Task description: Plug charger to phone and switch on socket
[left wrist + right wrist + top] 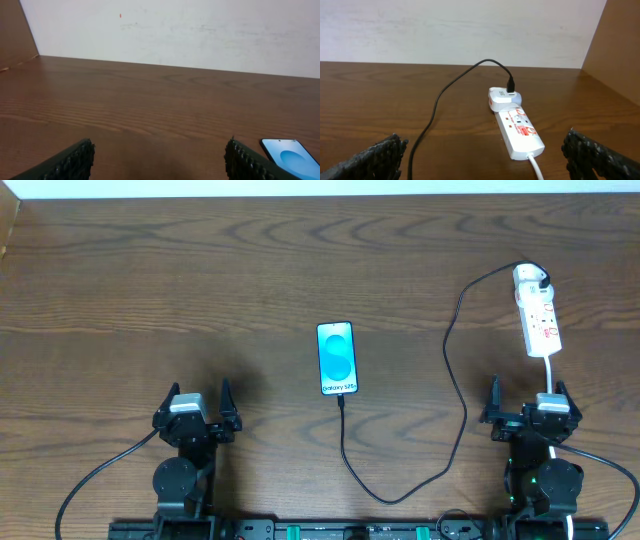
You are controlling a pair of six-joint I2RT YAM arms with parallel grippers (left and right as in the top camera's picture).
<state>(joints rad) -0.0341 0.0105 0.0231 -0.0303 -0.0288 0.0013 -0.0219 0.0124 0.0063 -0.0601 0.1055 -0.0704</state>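
The phone (337,359) lies flat mid-table with its blue-cyan screen lit; its corner shows in the left wrist view (292,156). The charger (456,370), a thin black cable, runs from the phone's near edge, loops toward me and climbs to its white plug (502,98), which sits in the far end of the socket (537,315). The cable tip touches the phone's edge; whether it is seated I cannot tell. The socket (520,131) is a white strip with red marks. My left gripper (198,396) (159,160) stands open and empty, near left of the phone. My right gripper (527,398) (482,157) is open, just short of the socket.
The socket's thicker white cord (553,375) runs toward me past my right gripper (537,167). A pale wall (175,30) closes the far side of the brown wooden table (200,290). Brown side panels stand at the left (15,35) and right (620,60).
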